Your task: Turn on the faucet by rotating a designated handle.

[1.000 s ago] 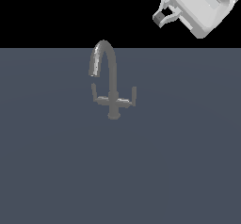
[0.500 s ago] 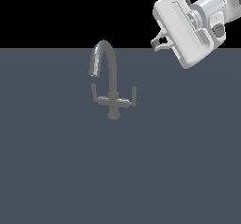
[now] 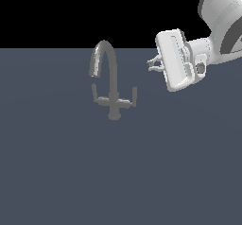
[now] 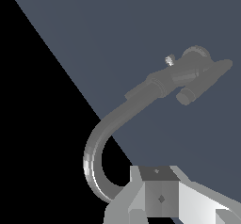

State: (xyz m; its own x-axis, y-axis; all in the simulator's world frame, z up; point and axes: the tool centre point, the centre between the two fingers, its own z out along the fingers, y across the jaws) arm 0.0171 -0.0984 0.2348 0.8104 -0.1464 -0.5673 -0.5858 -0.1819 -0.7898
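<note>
Claw [image 3: 152, 64], its opening too small to tell, hovers apart from faucet [image 3: 111, 84]; approaching carelessly, it could strike the spout instead of the handle [image 3: 133, 97].

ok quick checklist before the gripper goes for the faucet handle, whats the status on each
1. Faucet upright on its base: ok.
2. Target handle, on the side away from the spout tip, unobstructed: ok.
3. Gripper touching the handle: not ok; it is apart, above the handle and toward the exterior view's right.
4. Jaws open enough for the lever: cannot tell.
5. Fingers lined up with the paddle end: cannot tell.
6. Faucet in the wrist view: ok.
</note>
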